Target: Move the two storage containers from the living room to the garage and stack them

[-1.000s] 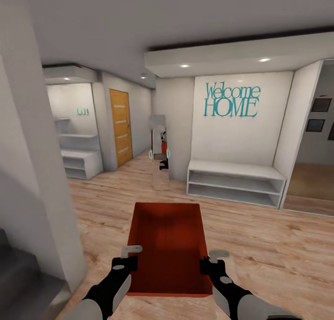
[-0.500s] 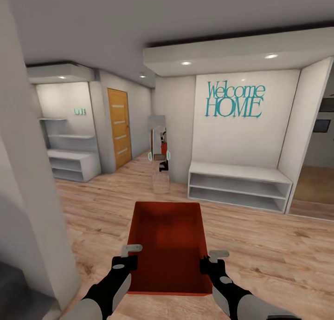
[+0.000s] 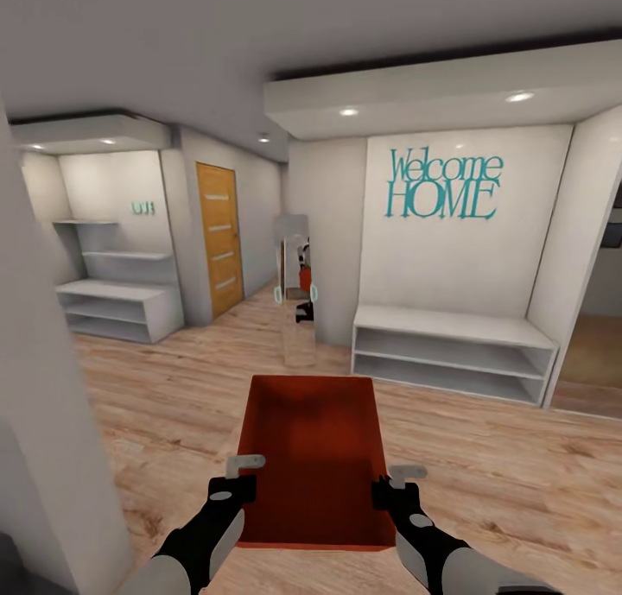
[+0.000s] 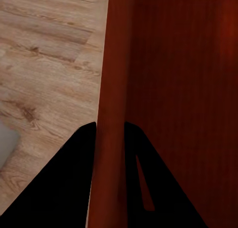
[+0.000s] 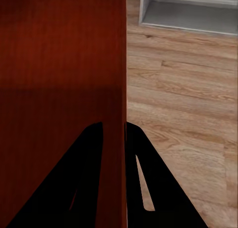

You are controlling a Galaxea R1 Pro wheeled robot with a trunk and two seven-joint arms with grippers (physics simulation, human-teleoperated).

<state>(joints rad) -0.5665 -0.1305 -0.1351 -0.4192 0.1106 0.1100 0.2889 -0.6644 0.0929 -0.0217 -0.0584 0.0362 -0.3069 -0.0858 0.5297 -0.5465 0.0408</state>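
1. A white shelf unit (image 3: 117, 310) is seen at 10 o'clock, beside an orange door (image 3: 219, 237) at 11 o'clock.
2. The left gripper (image 3: 239, 477) is clamped on the left wall of the storage container (image 3: 313, 457); its fingers (image 4: 74, 178) are pinched on either side of that wall.
3. The storage container is held at 6 o'clock, clear of the wood plank floor (image 3: 484, 465), open side up.
4. The right gripper (image 3: 393, 484) is clamped on the container's right wall, the jaws pinched across it.
5. A white bench shelf (image 3: 453, 353) is located at 2 o'clock, under teal "Welcome HOME" lettering (image 3: 442, 186).
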